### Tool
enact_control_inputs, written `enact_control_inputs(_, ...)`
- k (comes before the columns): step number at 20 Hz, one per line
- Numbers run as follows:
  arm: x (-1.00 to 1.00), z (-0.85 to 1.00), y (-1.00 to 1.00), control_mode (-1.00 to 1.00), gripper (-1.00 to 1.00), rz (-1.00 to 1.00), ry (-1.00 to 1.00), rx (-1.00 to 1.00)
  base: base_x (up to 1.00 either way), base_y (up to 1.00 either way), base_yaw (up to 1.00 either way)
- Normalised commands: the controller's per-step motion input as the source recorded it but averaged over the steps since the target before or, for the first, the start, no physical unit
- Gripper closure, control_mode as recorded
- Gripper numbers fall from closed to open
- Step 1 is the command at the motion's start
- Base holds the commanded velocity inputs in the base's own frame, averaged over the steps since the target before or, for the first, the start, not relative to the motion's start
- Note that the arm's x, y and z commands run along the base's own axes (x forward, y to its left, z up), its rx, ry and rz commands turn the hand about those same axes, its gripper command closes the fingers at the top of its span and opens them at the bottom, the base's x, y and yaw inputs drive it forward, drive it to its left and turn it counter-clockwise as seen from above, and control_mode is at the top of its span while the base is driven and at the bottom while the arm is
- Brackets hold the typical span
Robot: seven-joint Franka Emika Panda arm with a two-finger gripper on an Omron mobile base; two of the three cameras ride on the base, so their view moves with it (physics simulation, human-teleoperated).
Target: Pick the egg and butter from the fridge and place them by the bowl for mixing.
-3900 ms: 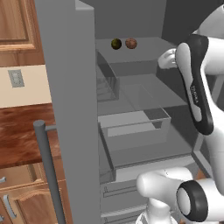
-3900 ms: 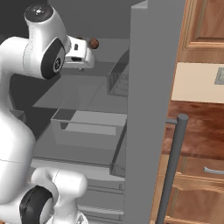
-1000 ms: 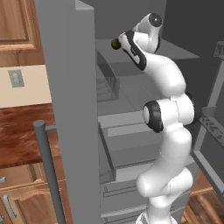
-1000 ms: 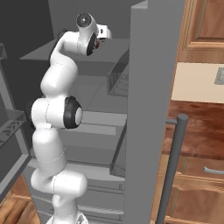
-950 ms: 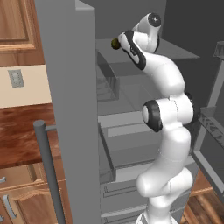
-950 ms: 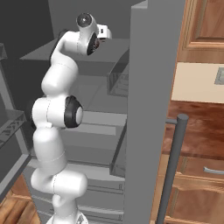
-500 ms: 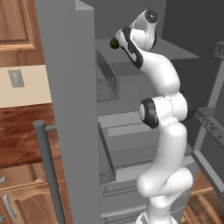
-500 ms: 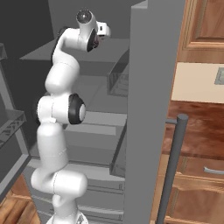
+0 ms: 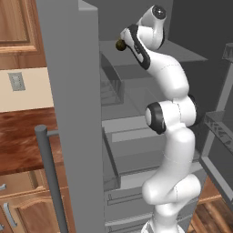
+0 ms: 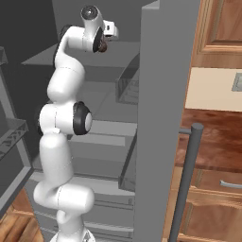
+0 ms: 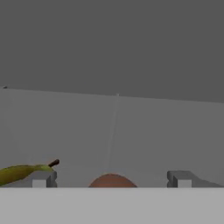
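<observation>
Hand view is showing the gripper (image 11: 111, 178) standing wide apart, its two grey fingertips (image 11: 43, 178) rising at the bottom with one reddish-brown egg (image 11: 112, 180) sitting between them, its rounded top peeking just above the lower edge; whether either pad is touching the egg cannot be told, and the gap on each side looks clear. Just beside the left-hand tip, a yellow-green curved object with a small dark stem (image 11: 24, 171) is lying on the shelf; it looks like a pear, though too little of it is showing to be sure. Beyond the fingers the grey shelf floor (image 11: 131, 131) is running back to the fridge's plain grey rear wall (image 11: 113, 43). In the left base view the white arm is reaching high into the open fridge (image 9: 73, 113), its hand at the top shelf, where one dark olive ball (image 9: 120, 44) is sitting right at the hand's edge. The fridge door is standing open toward the camera with its long vertical bar handle (image 9: 50, 177) in front of it, grey drawers and shelves are stacking below, and wooden cabinets (image 9: 18, 27) with a wall outlet (image 9: 17, 81) are flanking the left. In the right base view the arm is rising beside the fridge's other door, with one handle (image 10: 185, 179) visible.
</observation>
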Motion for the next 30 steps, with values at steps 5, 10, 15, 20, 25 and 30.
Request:
enact_control_inputs(5,0.00,-0.03,0.00,-1.00,-1.00,0.00,0.00,0.00,0.00,0.00,0.00)
enact_control_inputs(10,-0.15,-0.23,0.00,-1.00,-1.00,0.00,0.00,0.00,0.00,0.00,0.00)
enact_control_inputs(15,-0.12,-0.15,0.00,-1.00,-1.00,0.00,0.01,0.00,0.00,0.00,0.00)
enact_control_inputs(20,0.00,-0.37,0.00,-1.00,-1.00,0.00,0.06,0.00,0.00,0.00,0.00)
enact_control_inputs(25,0.00,-0.43,0.00,-1.00,-1.00,0.00,0.04,-0.01,0.00,0.00,0.00)
enact_control_inputs(30,0.00,-0.55,0.00,-1.00,1.00,0.00,0.09,-0.04,0.00,0.00,0.00)
